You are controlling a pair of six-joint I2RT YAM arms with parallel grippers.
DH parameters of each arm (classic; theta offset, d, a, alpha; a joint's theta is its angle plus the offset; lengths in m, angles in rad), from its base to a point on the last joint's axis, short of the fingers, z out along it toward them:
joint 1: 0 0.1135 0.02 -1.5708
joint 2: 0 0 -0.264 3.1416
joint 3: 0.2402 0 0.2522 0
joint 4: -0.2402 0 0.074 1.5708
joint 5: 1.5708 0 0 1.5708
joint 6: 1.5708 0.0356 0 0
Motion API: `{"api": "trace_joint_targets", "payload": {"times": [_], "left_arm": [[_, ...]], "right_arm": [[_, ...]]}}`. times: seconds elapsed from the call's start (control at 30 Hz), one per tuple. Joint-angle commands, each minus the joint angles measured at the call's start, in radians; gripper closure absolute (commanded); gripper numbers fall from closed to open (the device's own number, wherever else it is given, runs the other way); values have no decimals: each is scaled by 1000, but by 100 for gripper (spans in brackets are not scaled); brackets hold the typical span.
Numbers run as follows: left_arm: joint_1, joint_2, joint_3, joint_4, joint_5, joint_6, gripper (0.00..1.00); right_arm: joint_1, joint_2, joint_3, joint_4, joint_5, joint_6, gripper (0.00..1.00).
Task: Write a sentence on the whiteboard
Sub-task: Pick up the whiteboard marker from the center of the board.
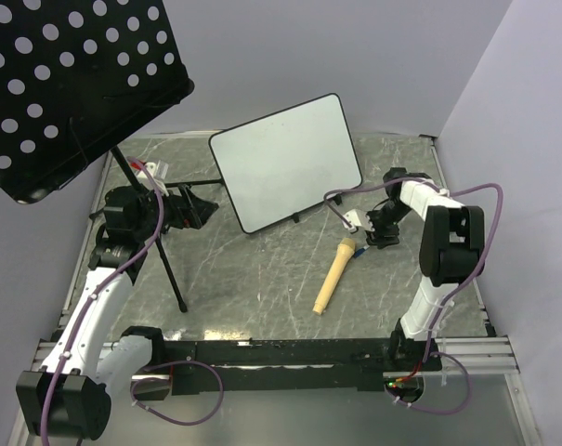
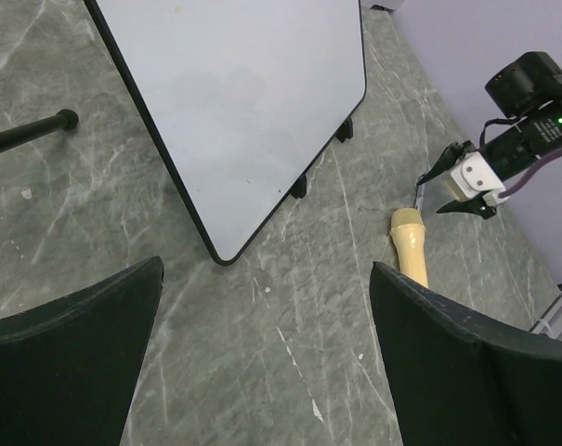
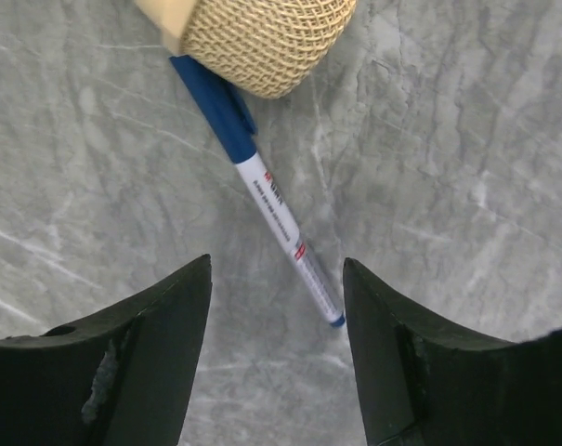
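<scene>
The whiteboard [image 1: 285, 158] leans tilted at the back centre, and its face [image 2: 243, 93] is blank; no sentence shows on it. A blue-capped white marker [image 3: 273, 209] lies on the grey table, its cap end beside the mesh head of a beige microphone [image 3: 262, 37]. My right gripper [image 3: 276, 274] is open just above the marker's tail end, its fingers either side and apart from it. It also shows in the top view [image 1: 383, 232]. My left gripper [image 2: 267, 269] is open and empty, left of the board's lower corner [image 1: 192, 209].
A black music stand panel with round holes [image 1: 67, 84] overhangs the back left, and its pole [image 1: 155, 242] runs down beside my left arm. The microphone [image 1: 333, 277] lies at mid-table. Walls close the left, back and right sides.
</scene>
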Motion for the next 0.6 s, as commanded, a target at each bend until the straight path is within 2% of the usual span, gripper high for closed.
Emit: {"api": "trace_joint_targets", "payload": {"times": [0.0,0.37,0.57], "left_arm": [[2,-1,31,17,22,16,3],[2,6,29,28,42,12,3],[2,-2,17,57,105,-7,3]], "right_arm": [[9,59,64,-12,16,-39,39],[9,73,13,47,47,-68,57],[33,64,-27,73,63,-83,67]]}}
